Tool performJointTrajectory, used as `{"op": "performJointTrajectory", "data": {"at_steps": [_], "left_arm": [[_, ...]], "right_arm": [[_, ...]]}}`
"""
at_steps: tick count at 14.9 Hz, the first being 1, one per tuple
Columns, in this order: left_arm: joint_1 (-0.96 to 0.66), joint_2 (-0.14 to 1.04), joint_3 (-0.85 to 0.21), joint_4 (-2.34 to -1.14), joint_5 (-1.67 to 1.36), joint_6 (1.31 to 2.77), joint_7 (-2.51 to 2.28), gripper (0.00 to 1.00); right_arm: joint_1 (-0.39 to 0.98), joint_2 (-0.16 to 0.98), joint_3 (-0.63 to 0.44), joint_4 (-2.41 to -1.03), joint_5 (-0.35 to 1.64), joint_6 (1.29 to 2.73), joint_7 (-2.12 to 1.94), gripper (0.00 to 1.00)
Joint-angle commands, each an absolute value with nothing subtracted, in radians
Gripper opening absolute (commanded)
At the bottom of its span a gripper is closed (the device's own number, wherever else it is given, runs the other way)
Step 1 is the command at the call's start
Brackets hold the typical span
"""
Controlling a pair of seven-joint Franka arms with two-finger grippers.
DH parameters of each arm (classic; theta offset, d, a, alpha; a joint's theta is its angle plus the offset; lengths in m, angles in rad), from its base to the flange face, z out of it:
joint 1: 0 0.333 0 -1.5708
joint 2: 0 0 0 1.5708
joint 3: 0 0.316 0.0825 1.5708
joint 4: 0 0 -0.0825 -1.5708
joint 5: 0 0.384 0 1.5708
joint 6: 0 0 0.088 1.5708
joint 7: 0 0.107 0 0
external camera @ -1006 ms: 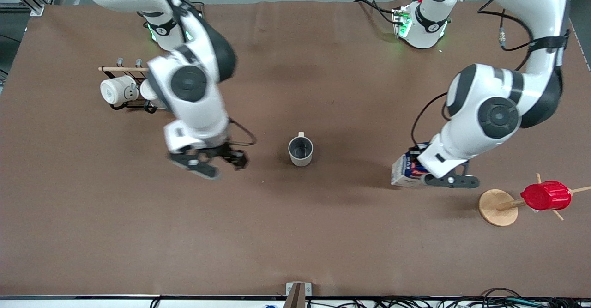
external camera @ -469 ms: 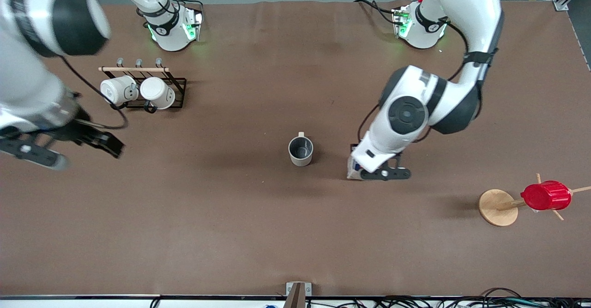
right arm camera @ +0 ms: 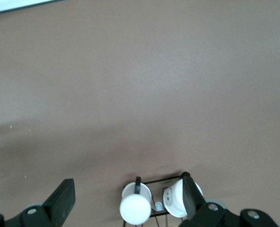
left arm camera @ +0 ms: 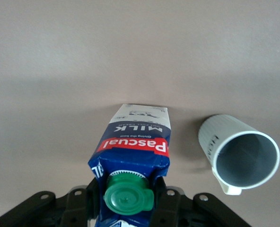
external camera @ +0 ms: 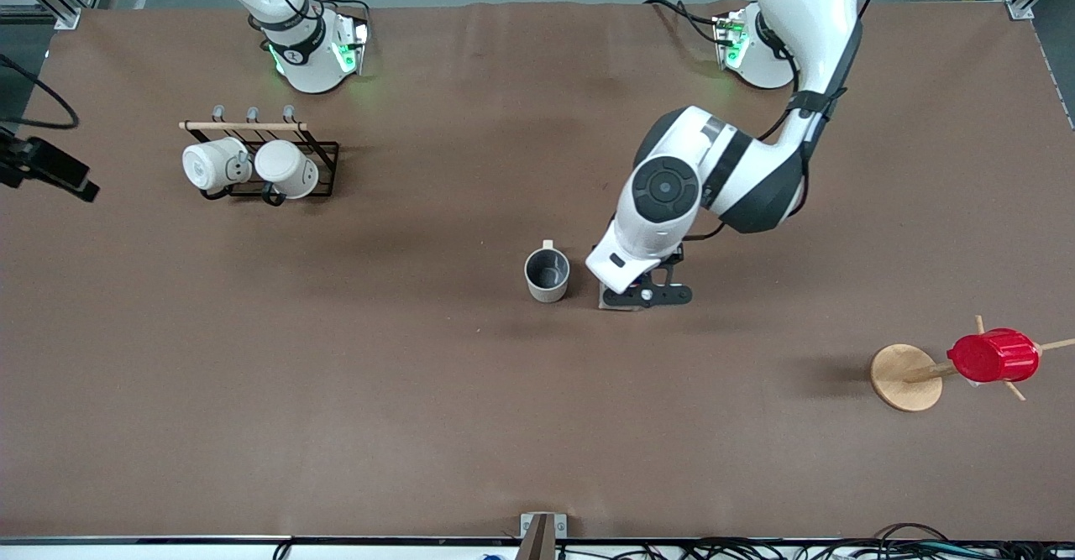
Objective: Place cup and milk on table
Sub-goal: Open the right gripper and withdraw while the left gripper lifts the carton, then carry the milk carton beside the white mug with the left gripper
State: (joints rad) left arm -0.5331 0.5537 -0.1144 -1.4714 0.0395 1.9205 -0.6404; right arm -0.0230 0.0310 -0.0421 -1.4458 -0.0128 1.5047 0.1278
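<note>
The pale beige cup (external camera: 547, 274) stands upright mid-table (external camera: 420, 392), its grey inside empty. Just beside it, the blue-and-white milk (left arm camera: 133, 156) carton stands upright, green-capped.

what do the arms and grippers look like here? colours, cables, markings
Glossy white arm shells with black joint bands and round black joint caps. Bases glow green; thin black cables run along the links. Left gripper is a black bar with bolt holes; right gripper has matte black wedge-shaped fingers.
</note>
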Motion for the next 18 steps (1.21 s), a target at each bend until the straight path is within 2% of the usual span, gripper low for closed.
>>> {"op": "performJointTrajectory", "data": {"at_steps": [1,13,18], "left_arm": [[-0.586,0.566,-0.103,-1.439,0.043,1.911,-0.678,0.11],[-0.607,0.558,-0.103,-1.454,0.048,1.921,-0.698,0.12],[-0.597,0.568,-0.103,-1.454,0.048,1.976,-0.681,0.15]], "right_arm": [[-0.020,0.014,-0.044,-1.482,0.005,1.516,0.109,1.00],[-0.021,0.023,-0.048,-1.443,0.008,1.514,0.080,1.00],[-0.025,0.023,-0.046,-1.443,0.017,1.514,0.086,1.00]]}}
